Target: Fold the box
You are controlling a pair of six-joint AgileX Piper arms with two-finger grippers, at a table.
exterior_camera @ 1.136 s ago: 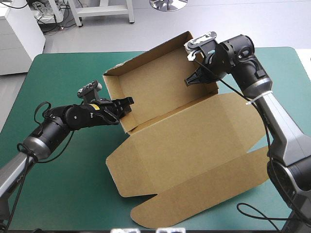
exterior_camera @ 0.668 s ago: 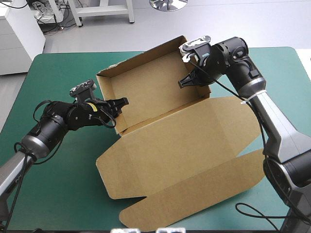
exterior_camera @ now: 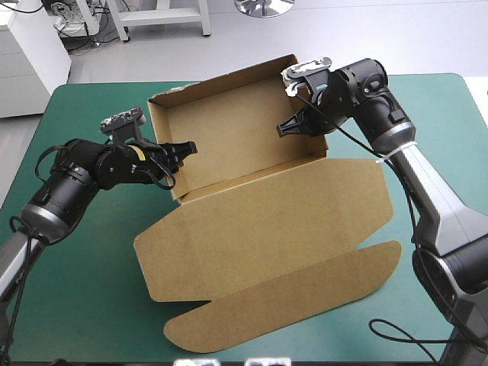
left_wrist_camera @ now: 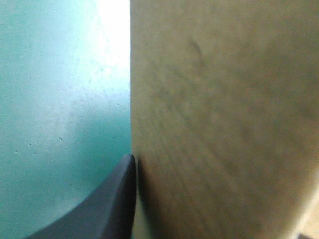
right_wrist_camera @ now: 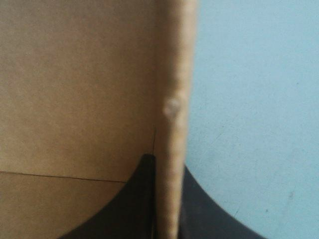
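The brown box [exterior_camera: 236,137] is held above the table as an open tray with its walls raised. Its lid [exterior_camera: 267,236] extends toward the table's near edge, ending in a rounded tuck flap [exterior_camera: 290,301]. My left gripper [exterior_camera: 183,149] is shut on the tray's left end wall. In the left wrist view one black finger [left_wrist_camera: 117,199] presses the outside of that wall [left_wrist_camera: 214,124]; the other finger is hidden behind the board. My right gripper [exterior_camera: 286,128] is shut on the right end wall; its wrist view shows the wall's edge [right_wrist_camera: 174,99] pinched in the gripper [right_wrist_camera: 167,167].
Teal-green cover [exterior_camera: 84,305] shows to the near left of the lid and to the right of the box [exterior_camera: 450,152]. The tuck flap reaches close to the table's near edge. The tray's back wall stands near the far edge.
Both grippers have carried the box leftward; the tray and its flat lid are now held farther left above the table. Both grips stayed on the end walls.
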